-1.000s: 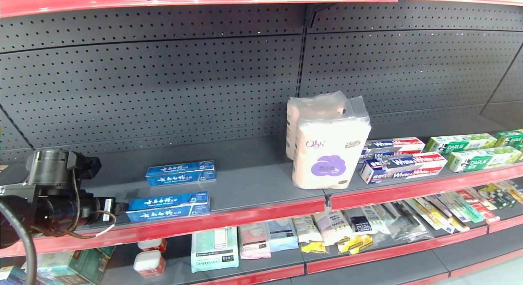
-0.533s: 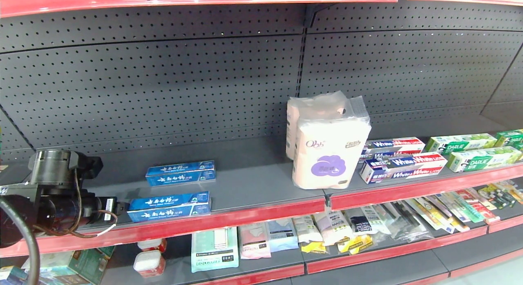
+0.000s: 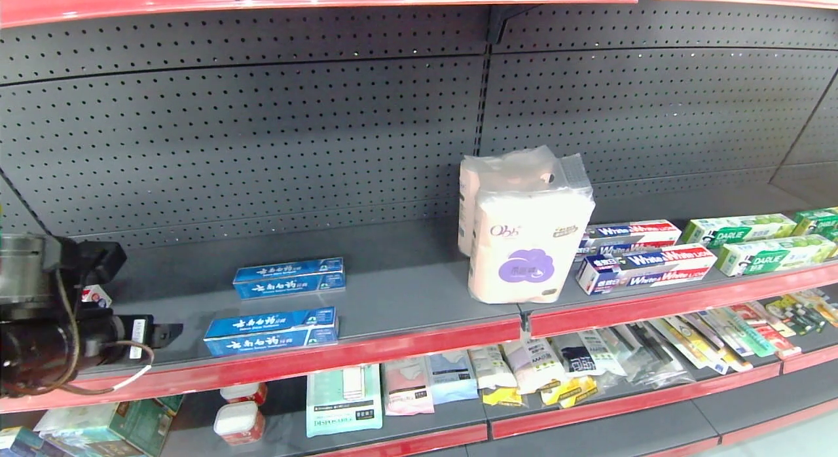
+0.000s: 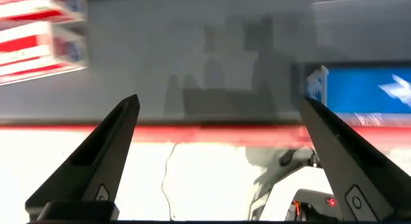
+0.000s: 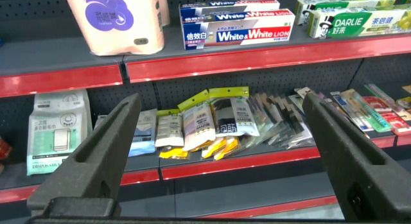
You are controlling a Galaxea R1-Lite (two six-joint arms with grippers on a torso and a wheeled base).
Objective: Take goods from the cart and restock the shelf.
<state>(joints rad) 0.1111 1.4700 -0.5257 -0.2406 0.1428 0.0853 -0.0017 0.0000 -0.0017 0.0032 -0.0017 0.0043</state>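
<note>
I read the left gripper (image 4: pixel 219 102) as spread apart and empty, near the front blue toothpaste box (image 3: pixel 270 330), which lies at the shelf (image 3: pixel 406 283) edge. The right gripper (image 5: pixel 221 99) is likewise apart and empty. I judge placement complete; next I need a clean retreat to the cart.

Bright, even light is washing the grey shelf (image 3: pixel 406 293); the left fingers (image 4: pixel 96 166) are throwing soft shadows onto it, and its red lip is bowing near three o'clock.

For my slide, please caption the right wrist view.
Open right gripper facing the shelf: tissue pack, toothpaste boxes above packets.
</note>
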